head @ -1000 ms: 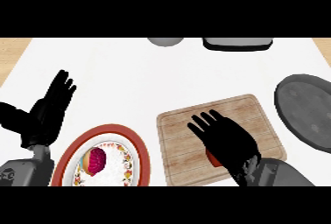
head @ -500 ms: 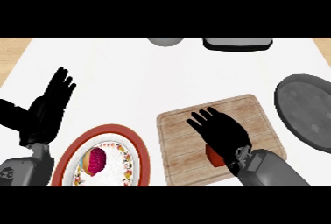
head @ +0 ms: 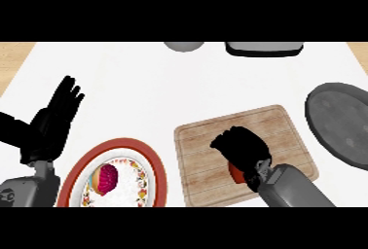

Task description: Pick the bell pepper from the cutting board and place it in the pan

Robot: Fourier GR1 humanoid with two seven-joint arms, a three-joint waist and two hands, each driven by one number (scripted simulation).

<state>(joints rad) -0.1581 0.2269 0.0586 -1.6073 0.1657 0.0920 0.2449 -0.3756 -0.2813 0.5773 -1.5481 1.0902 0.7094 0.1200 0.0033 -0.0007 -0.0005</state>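
The red bell pepper lies on the cutting board, mostly hidden under the right hand, whose fingers curl round it. The grey pan sits to the right. The left hand rests open beside a plate.

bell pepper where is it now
The red bell pepper lies on the wooden cutting board, lower right in the head view, mostly hidden under the curled right hand.

Right hand curled over bell pepper on cutting board.
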